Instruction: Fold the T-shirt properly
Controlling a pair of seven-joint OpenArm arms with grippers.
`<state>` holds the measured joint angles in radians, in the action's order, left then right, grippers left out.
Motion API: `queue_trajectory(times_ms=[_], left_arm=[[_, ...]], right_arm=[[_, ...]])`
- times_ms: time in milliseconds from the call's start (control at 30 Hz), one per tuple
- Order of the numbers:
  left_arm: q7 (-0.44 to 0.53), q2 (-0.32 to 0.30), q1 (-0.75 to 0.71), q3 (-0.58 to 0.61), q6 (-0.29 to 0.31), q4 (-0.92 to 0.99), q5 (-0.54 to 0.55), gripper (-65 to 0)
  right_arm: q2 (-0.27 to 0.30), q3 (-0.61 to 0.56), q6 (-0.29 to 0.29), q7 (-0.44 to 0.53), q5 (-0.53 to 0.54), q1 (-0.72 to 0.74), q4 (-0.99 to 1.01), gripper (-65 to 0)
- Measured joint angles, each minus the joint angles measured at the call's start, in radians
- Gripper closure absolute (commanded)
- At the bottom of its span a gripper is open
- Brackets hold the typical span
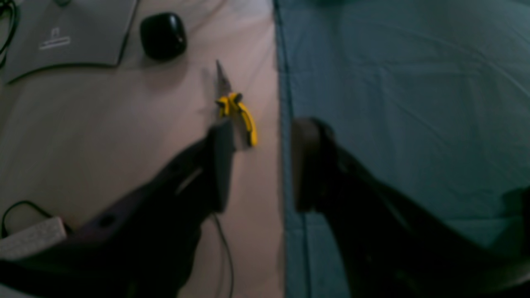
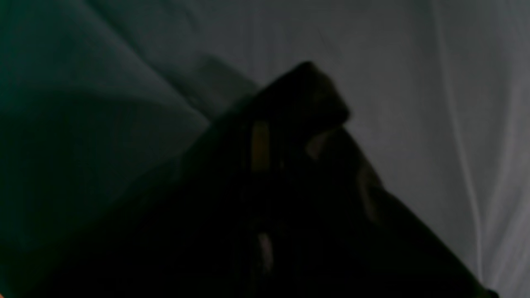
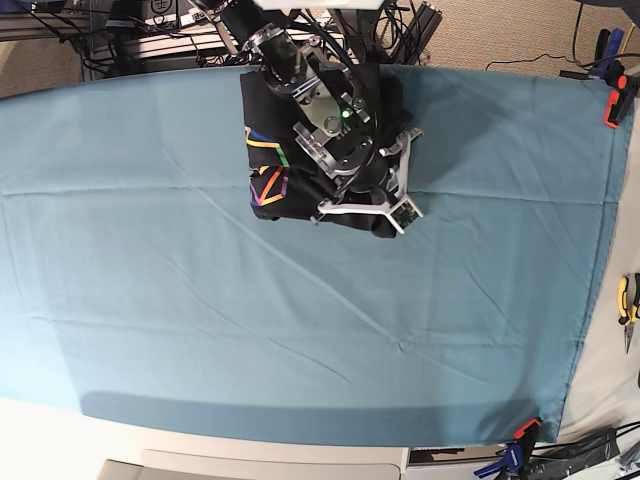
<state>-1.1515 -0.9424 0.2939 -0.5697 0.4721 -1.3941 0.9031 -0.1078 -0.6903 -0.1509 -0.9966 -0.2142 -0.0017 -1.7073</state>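
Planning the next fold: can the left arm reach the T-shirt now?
Probably not yet: the left gripper hangs open near the yellow pliers, at the edge of the teal cover, far from the T-shirt.

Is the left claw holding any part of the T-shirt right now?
No, the left claw is open and empty over the edge of the teal cloth, near yellow pliers.

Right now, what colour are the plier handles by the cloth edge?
Yellow with black; the pliers show best in the left wrist view.

The left hand (image 1: 258, 165) hung with its two dark fingers (image 1: 221, 165) parted, nothing between them. The right hand (image 2: 306, 95) was closed, its arm (image 3: 320, 110) reaching forward and down.
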Motion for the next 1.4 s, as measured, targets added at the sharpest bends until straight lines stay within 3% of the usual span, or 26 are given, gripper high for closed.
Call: queue_trajectory(times_ms=[333, 433, 467, 567, 733, 933, 967, 1033, 1100, 1400], left_arm=[[-0.002, 0.0, 0.0, 0.0, 0.0, 0.0, 0.004, -24.1], [-0.028, -0.003, -0.014, 0.0, 0.0, 0.0, 0.058, -24.0], [-0.034, -0.003, -0.028, 0.0, 0.032, 0.0, 0.087, -24.0], [-0.077, -0.006, -0.089, 0.0, 0.056, -0.001, 0.169, -24.0], [-0.14, -0.004, -0.222, 0.002, 0.132, -0.002, 0.341, -24.0], [-0.201, -0.006, -0.396, 0.003, 0.158, -0.001, 0.483, -24.1], [-0.208, -0.006, -0.424, 0.003, 0.17, -0.002, 0.503, -24.1], [-0.227, -0.006, -0.478, 0.004, 0.18, -0.002, 0.541, -24.1], [-0.229, -0.006, -0.533, 0.003, 0.18, -0.002, 0.555, -24.1], [-0.241, -0.002, -0.736, 0.003, 0.203, -0.009, 0.558, -33.7]], right_arm=[[0.0, 0.02, 0.03, -0.044, -0.177, 0.087, 0.0, 0.0], [-0.002, 0.096, 0.028, -0.05, -0.167, 0.109, 0.0, 0.0], [-0.003, 0.135, 0.026, -0.05, -0.162, 0.117, 0.0, 0.0], [-0.004, 0.282, 0.026, -0.054, -0.133, 0.15, 0.0, 0.0], [0.004, 0.491, -0.089, -0.108, 0.102, 0.175, -0.001, 0.0], [0.091, 0.635, -0.188, -0.217, 0.369, 0.176, -0.001, 0.0], [0.109, 0.658, -0.201, -0.23, 0.409, 0.175, -0.001, -2.3], [0.14, 0.701, -0.214, -0.238, 0.468, 0.176, -0.001, -15.5], [0.163, 0.743, -0.242, -0.241, 0.533, 0.175, -0.001, -22.9], [0.265, 0.901, -0.399, -0.34, 0.924, 0.114, -0.001, -23.2]])
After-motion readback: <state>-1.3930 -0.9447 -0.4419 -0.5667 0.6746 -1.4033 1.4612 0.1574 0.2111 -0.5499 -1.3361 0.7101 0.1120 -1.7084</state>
